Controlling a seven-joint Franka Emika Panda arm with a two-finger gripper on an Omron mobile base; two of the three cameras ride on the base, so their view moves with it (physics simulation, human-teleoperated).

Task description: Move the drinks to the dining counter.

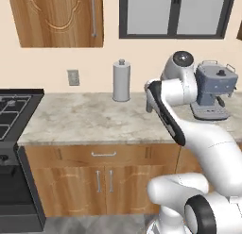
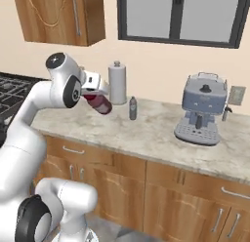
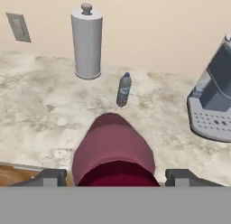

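Left base view: the white arm rises before a marble tabletop [image 1: 85,120] carrying one grey canister [image 1: 121,80] and one coffee machine [image 1: 213,90].

Right base view: the hand [image 2: 93,93] is closed on the dark-red juice bottle [image 2: 100,104], raised above the tabletop, long axis tilted, free end pointing down toward the right. One water bottle [image 2: 133,108] stands upright just right of the canister.

Hand view: the juice bottle points away, between both fingertips [image 3: 49,177]; the water bottle stands ahead, the canister behind it.
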